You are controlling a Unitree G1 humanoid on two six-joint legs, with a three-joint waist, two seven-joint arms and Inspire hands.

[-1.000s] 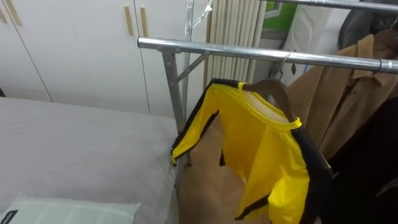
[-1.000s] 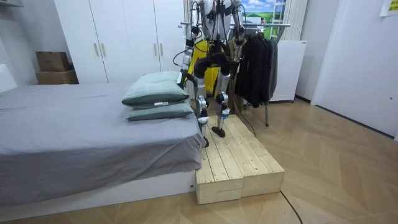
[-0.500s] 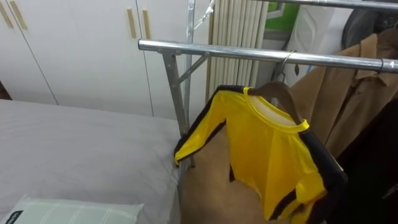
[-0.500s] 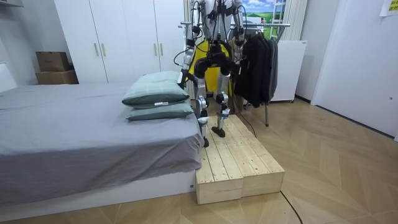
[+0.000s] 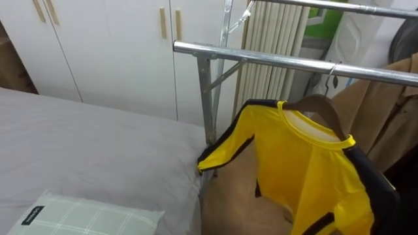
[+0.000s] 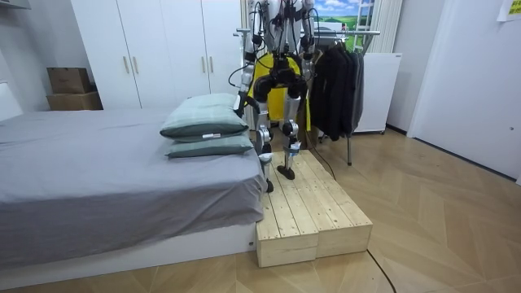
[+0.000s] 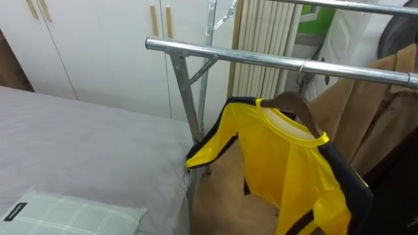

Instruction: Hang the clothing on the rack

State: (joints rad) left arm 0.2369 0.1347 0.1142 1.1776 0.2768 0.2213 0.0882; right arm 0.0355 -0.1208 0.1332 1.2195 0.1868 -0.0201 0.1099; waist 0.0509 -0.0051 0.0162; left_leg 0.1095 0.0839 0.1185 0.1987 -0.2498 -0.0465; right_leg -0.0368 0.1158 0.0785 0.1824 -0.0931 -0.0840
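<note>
Yellow shirt (image 5: 307,170) with black trim along sleeve and shoulder, hung on a wooden hanger (image 5: 321,103); the hanger's metal hook is over the silver rail (image 5: 261,59) of the clothes rack. Shirt hangs free, one sleeve drooping toward the bed, collar up at the hanger neck. It sits near the rail's left end, just beside the rack's upright post (image 5: 208,98). A tan coat (image 5: 392,91) hangs on the same rail to the shirt's right, close to it; can't tell if they touch. A second, higher bar (image 5: 326,6) runs behind.

Grey bed sheet (image 5: 85,150) lower left, with a pale green checked pillow (image 5: 85,219) at the bottom edge. White wardrobe doors (image 5: 111,46) with light wood handles behind the bed, ribbed white panel (image 5: 274,39) behind the rack.

Room view: robot stands upright on a light wooden platform (image 6: 313,216) beside the bed, facing the rack, back to the camera, yellow shirt in front of it. Dark clothes (image 6: 338,81) hang on the rack at the room view's right. Two pillows stacked (image 6: 203,122) on the bed, cardboard boxes (image 6: 69,85) by the wardrobe.

Hands: too small to pick out against the rack in the room view, so can't tell how open they are or whether they hold anything
</note>
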